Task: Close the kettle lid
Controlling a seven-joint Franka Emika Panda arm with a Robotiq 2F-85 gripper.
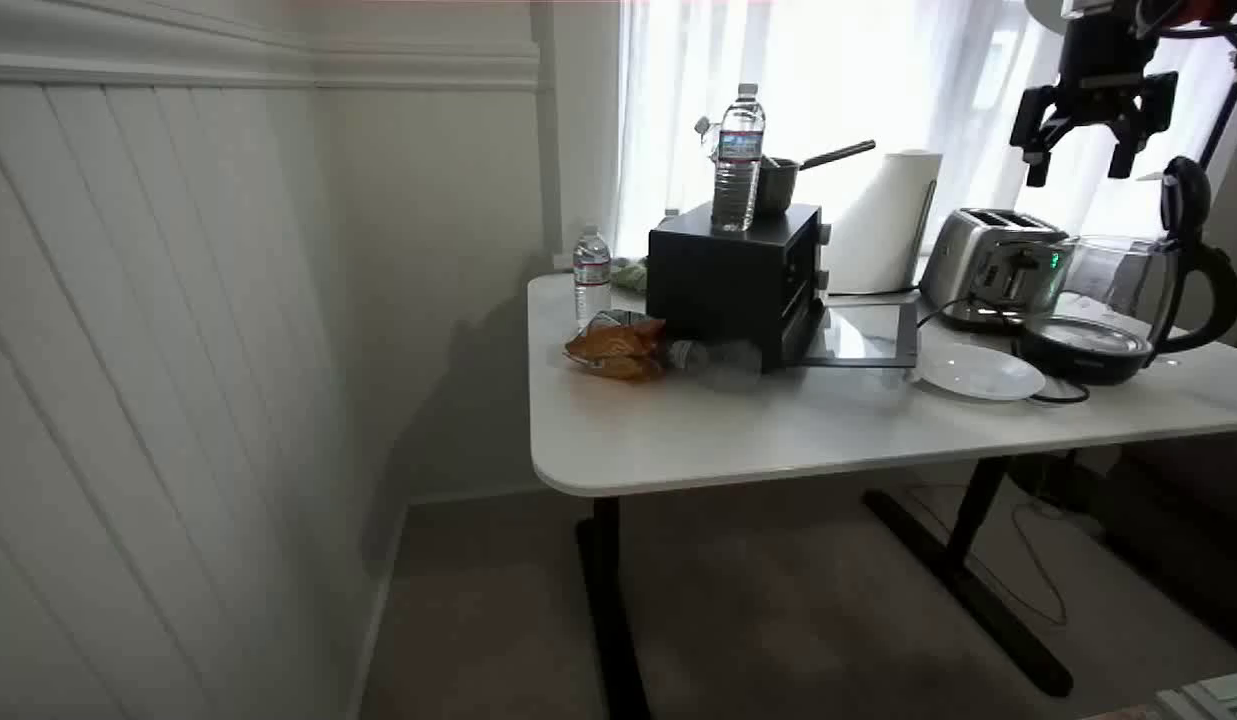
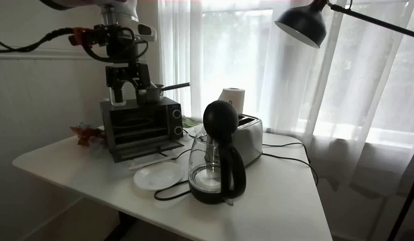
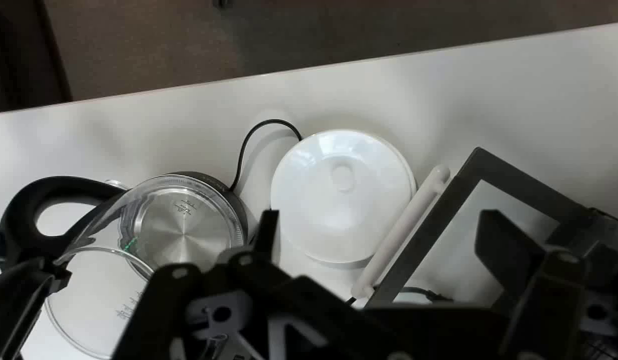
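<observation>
We judge that the approach is the step in hand, and that the closing itself is not yet begun. The kettle [image 2: 223, 157] stands upright on the white table [image 2: 277, 194], and its lid [image 1: 1186, 195] is raised: in both exterior views it stands almost vertical above the handle [image 1: 1226, 300] side of the kettle, so the top of the kettle is uncovered. The gripper [image 1: 1080, 172] hangs higher than the kettle, toward the side opposite to its handle, and it touches neither kettle nor lid. Its jaws are spread wide and hold nothing; in the wrist view, past the fingers [image 3: 506, 245], we see the plate [image 3: 341, 197], which lies near the kettle, also on the side away from its handle. The toaster [image 2: 251, 139] is just beside the kettle; whether they touch, we cannot tell. For the next move, in our opinion, the gripper must pass above the kettle, higher than the lid, and come down behind the lid on the handle side. From there we would push the lid's outer face over the kettle, gently, because a hard push could slide or tip it. Bringing the jaws together first would probably give firmer contact. Finally, a short press from above may be necessary.
</observation>
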